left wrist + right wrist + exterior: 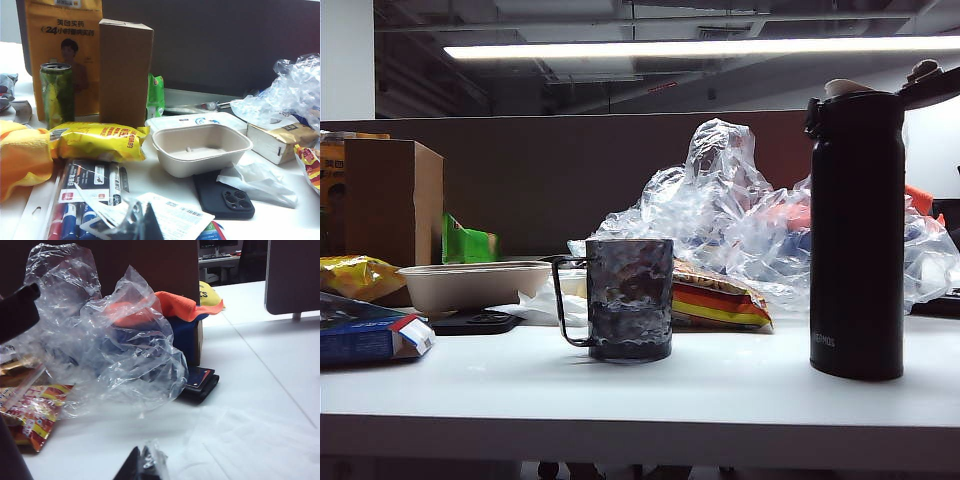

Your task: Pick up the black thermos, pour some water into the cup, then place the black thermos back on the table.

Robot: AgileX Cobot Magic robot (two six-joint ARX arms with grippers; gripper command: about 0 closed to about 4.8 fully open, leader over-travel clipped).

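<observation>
Nothing is begun: the black thermos (pixel 857 235) stands upright at the right of the counter (pixel 720 385), well apart from the cup (pixel 628 298) at centre. Left gripper (pixel 135 227) and right gripper (pixel 142 465), both closed and empty, hang above the counter.

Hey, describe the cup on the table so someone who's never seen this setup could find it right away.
Start at the white table and look along its front strip, in front of the crumpled clear plastic bag. The cup stands there upright, left of the tall black thermos and right of the beige shallow bowl. It alone is short, dark grey and translucent, with a dimpled wall and a thin black wire handle.
</observation>
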